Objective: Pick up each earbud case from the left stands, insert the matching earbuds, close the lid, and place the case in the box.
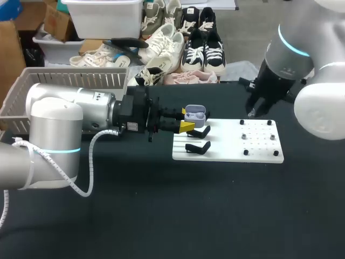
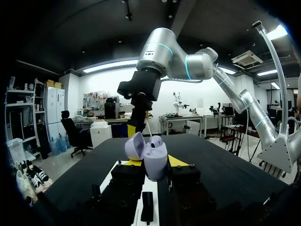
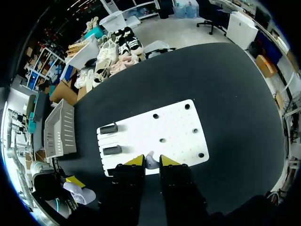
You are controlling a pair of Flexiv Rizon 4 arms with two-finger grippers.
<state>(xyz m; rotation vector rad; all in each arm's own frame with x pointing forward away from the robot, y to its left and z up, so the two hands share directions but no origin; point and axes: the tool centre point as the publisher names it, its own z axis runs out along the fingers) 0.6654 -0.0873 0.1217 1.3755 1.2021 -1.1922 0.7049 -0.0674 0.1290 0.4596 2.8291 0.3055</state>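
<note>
Earbud-fitting looks to be in hand. The left claw (image 1: 186,120) is clamped on the open case (image 1: 194,114), held above the left end of the white board (image 1: 226,154). The right wrist view shows the right claw (image 3: 151,163) pinching an earbud (image 3: 150,159) at the board's far edge. Next, I'd say, the earbud needs aligning over the case's socket.

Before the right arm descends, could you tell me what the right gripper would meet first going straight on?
Probably the surface below the right gripper, at about the far edge of the white board; the small pale earbud is already between its fingers.
</note>
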